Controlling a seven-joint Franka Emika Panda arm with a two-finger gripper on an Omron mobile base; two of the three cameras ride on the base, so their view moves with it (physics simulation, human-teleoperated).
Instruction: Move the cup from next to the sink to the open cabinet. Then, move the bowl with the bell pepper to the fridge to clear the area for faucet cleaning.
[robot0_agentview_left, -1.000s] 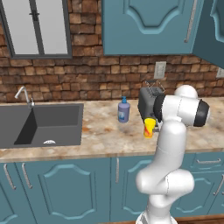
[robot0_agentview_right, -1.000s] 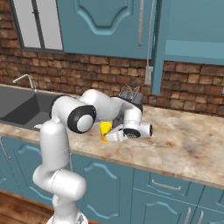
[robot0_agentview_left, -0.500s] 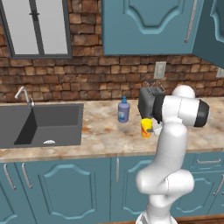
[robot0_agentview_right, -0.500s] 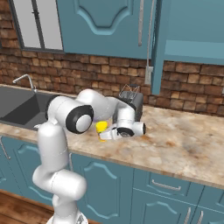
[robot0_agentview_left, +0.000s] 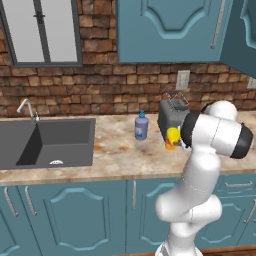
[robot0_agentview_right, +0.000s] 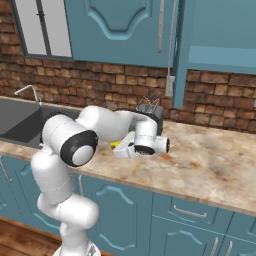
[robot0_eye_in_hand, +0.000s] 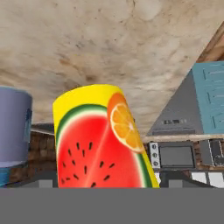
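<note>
A white robot arm reaches low over a marbled bench (robot0_agentview_left: 115, 155) in a teal kitchen, its claw (robot0_agentview_right: 120, 148) brought down around a small yellow cup (robot0_agentview_left: 172, 137) that is held tilted above the bench, just in front of a dark toaster (robot0_agentview_left: 171, 116). From the right base camera a sliver of the yellow cup (robot0_agentview_right: 115, 144) shows beside the hand, the rest hidden by the arm. The hand camera looks straight at the cup (robot0_eye_in_hand: 100, 140), printed with a red watermelon slice and an orange slice and close between the finger tips; the claw has already closed on it, though the tips themselves are cut off at the bottom edge. A blue soap bottle (robot0_agentview_left: 141, 126) stands on the bench just left of the cup, between it and the dark grey sink (robot0_agentview_left: 47, 142), where a thin silver faucet (robot0_agentview_left: 28, 107) rises at the back. Overhead at the right, the wall cabinet (robot0_agentview_right: 220, 35) hangs with its door swung open and a teal shelf inside
</note>
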